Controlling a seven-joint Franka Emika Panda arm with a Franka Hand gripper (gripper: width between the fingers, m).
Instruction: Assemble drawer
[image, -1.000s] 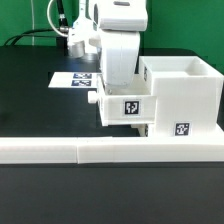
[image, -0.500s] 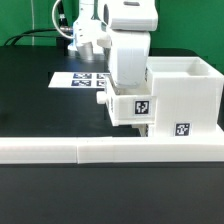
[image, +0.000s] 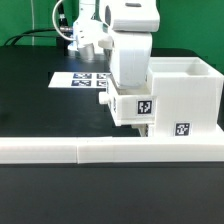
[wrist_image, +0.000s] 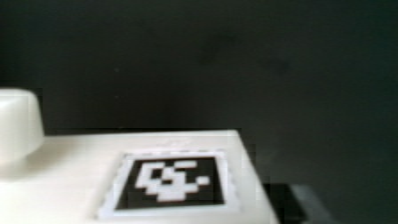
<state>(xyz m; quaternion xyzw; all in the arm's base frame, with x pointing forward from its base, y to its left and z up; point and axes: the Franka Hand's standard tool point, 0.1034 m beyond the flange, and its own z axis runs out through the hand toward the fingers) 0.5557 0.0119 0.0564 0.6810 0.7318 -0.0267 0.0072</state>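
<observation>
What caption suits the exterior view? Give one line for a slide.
Franka gripper presses a tagged drawer tray toward the white housing, with the marker board behind.

My arm: white, entering from the top centre of the exterior view, wrist pointing straight down. My gripper (image: 133, 100): centre of that frame, body upright, lower end pressed against a small tray (image: 133, 106) at frame centre. Fingers: hidden behind the tray; their spread cannot be read. Wrist view: one fingertip in sight at the lower right.
</observation>
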